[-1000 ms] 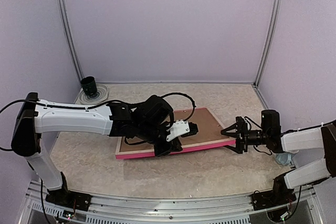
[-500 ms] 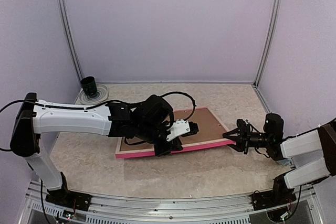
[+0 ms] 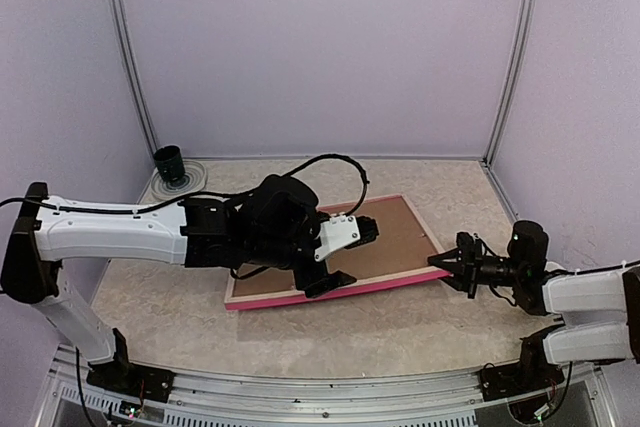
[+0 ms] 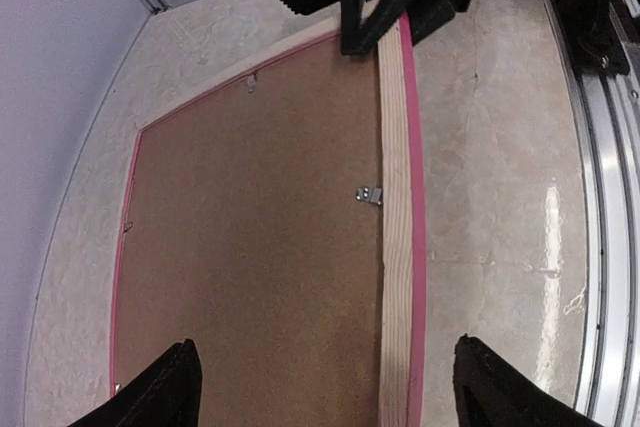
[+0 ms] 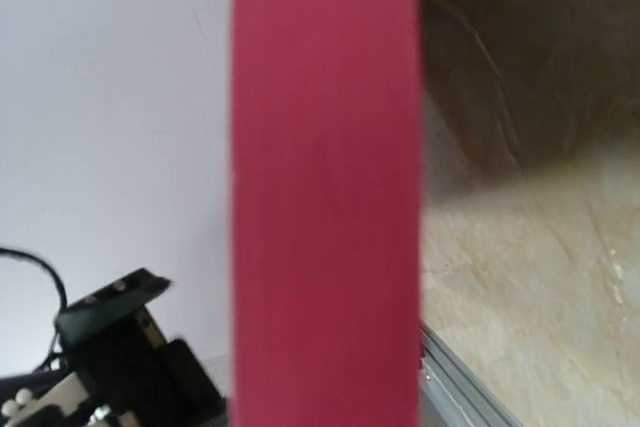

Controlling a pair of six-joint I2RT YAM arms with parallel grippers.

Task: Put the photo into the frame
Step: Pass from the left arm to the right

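Note:
The frame (image 3: 330, 290) lies face down, pink edge toward me, pale wood rail (image 4: 395, 247) and brown backing board (image 4: 250, 247) up. The photo is hidden. My left gripper (image 3: 345, 259) hovers over the frame's near rail with its jaws wide open, fingertips (image 4: 172, 387) over the board and the table, holding nothing. At the frame's right end my right gripper (image 3: 447, 265) is shut on the rail; in the left wrist view its black jaws straddle the rail (image 4: 390, 7). The right wrist view is filled by the frame's pink edge (image 5: 325, 197), which hides the fingers.
A dark cup (image 3: 169, 161) stands on a round disc in the back left corner. A small metal clip (image 4: 370, 194) sits on the backing board by the rail. A metal rail (image 3: 300, 397) runs along the table's near edge. Walls close in on both sides.
The left gripper has opened wide and risen a little. The right gripper has closed on the frame's right end, and the frame has shifted slightly.

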